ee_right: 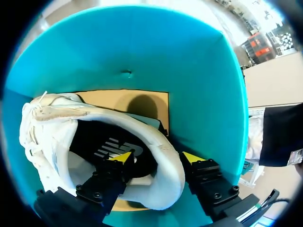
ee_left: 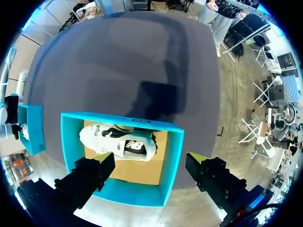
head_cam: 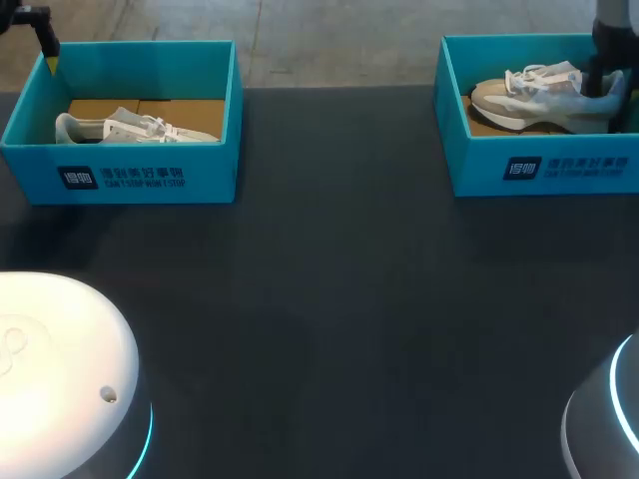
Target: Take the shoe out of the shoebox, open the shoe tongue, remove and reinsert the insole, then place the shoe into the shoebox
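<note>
A white and beige shoe (head_cam: 534,95) lies in the teal shoebox (head_cam: 539,165) at the back right. My right gripper (head_cam: 599,85) is at its heel. In the right wrist view the gripper (ee_right: 156,158) stands open astride the heel wall: one finger is inside the shoe (ee_right: 57,142) over the dark insole (ee_right: 111,146), the other outside, by the box wall (ee_right: 189,71). A second shoe (head_cam: 130,128) lies in the teal box (head_cam: 130,175) at the back left. My left gripper (head_cam: 45,40) hangs open over that box's far left corner, nothing in it (ee_left: 147,161).
The dark table (head_cam: 329,299) stretches between and in front of the two boxes. White rounded robot bases stand at the front left (head_cam: 60,369) and front right (head_cam: 609,419).
</note>
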Tool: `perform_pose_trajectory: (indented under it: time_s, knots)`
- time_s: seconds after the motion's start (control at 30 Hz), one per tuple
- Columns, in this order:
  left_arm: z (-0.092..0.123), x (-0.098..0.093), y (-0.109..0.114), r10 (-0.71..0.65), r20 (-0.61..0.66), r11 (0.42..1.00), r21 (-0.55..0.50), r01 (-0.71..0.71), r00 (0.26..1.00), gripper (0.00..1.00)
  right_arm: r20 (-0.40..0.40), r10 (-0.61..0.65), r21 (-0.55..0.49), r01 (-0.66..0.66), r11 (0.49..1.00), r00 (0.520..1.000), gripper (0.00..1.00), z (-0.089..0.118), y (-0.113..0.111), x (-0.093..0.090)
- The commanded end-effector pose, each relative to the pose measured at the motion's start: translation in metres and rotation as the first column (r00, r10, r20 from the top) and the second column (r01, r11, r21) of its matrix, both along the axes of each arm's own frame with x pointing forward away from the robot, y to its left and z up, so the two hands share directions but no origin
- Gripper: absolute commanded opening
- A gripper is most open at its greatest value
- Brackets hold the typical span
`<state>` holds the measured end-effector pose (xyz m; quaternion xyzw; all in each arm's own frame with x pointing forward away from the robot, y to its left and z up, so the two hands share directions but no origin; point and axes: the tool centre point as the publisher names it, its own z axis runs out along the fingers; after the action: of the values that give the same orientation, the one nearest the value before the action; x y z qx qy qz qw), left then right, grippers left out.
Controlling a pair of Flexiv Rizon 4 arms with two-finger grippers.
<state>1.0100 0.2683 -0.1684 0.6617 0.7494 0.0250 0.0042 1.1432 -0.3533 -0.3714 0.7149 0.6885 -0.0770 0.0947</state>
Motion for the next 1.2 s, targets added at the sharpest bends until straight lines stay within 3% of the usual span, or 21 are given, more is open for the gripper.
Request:
perform_pose_trajectory:
  time_s: [0.03,0.7,0.93,1.2]
  knots:
    - [0.0,-0.002,0.0,0.0,0.002,1.0,0.002,0.0,1.0,1.0,-0.019,-0.003,0.006,0.003,1.0,1.0,0.62,-0.005,-0.004,0.007]
    - [0.0,-0.002,0.0,0.0,0.002,1.0,0.002,0.0,1.0,1.0,-0.035,0.0,0.031,0.002,1.0,0.999,0.56,-0.007,0.001,0.003]
    - [0.0,-0.002,0.0,0.0,0.002,1.0,0.002,0.0,1.0,1.0,-0.025,0.003,0.027,-0.002,1.0,1.0,0.48,-0.003,0.002,0.004]
    - [0.0,-0.002,0.0,0.0,0.002,1.0,0.002,0.0,1.0,1.0,-0.021,0.012,0.028,-0.012,1.0,1.0,0.46,-0.002,0.006,0.004]
